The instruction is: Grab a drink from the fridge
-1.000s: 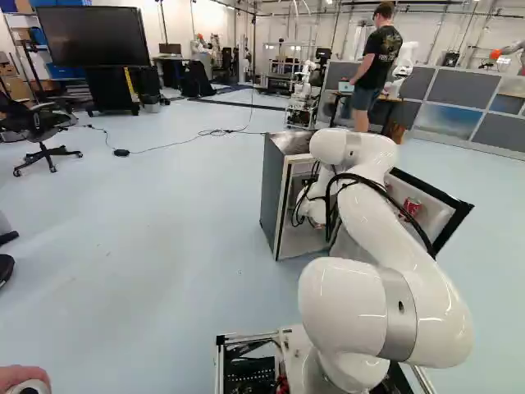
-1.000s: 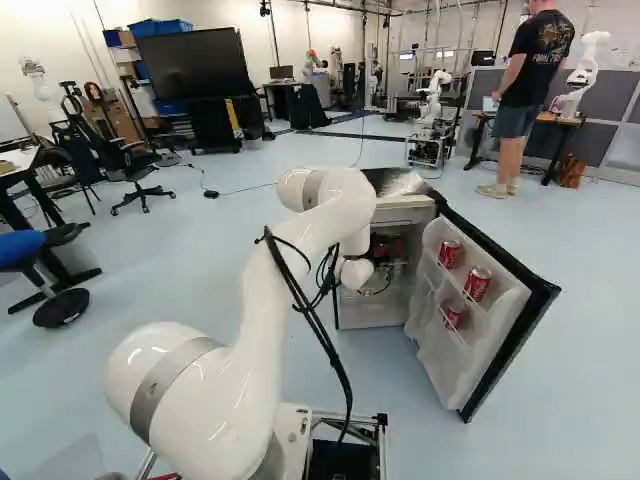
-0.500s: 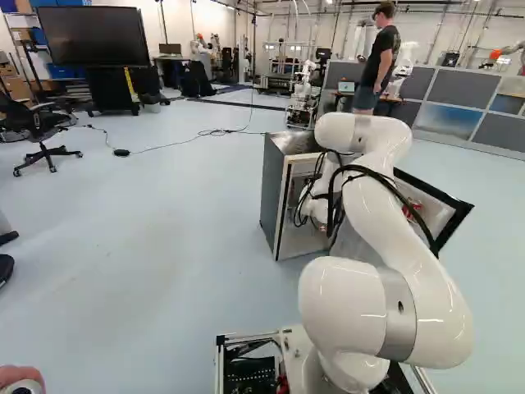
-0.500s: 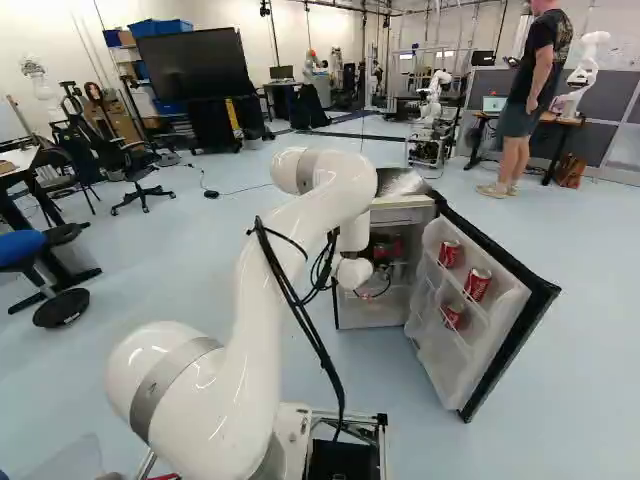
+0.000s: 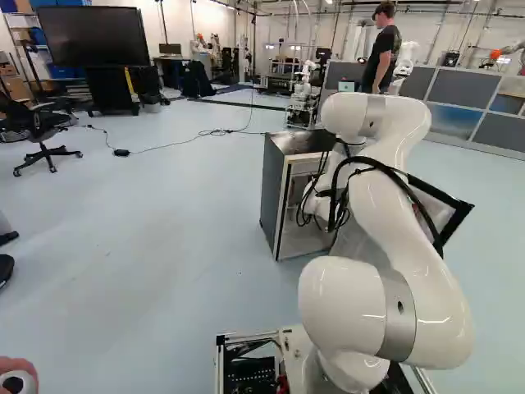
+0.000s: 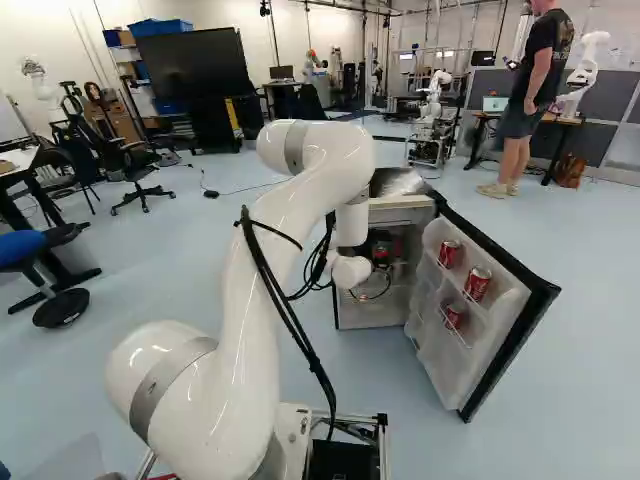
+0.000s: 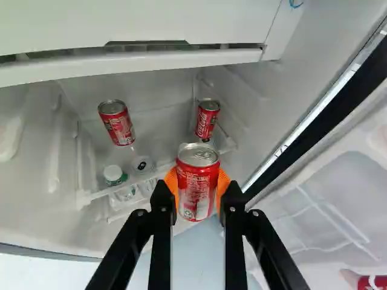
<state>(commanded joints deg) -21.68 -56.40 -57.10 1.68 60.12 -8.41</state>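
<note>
In the right base view my gripper (image 6: 381,238) is a small dark shape inside the open fridge (image 6: 400,203), partly hidden by the wrist. The wrist view shows the gripper (image 7: 198,188) shut on a red can (image 7: 197,181), an orange pad against each side. This can is upright, in front of the lower shelf. Beyond it are two more red cans, one tilted (image 7: 118,124) and one near the side wall (image 7: 207,119), plus a green-labelled bottle with a white cap (image 7: 113,174).
The fridge door (image 6: 505,325) stands wide open to the right, with red cans (image 6: 477,284) in its racks. A white drawer front (image 7: 139,57) spans the fridge above the cans. Another robot (image 6: 432,110) stands far behind the fridge.
My arm's elbow has risen, and its wrist has shifted slightly against the fridge. The base, the fridge and the door have stayed put.
</note>
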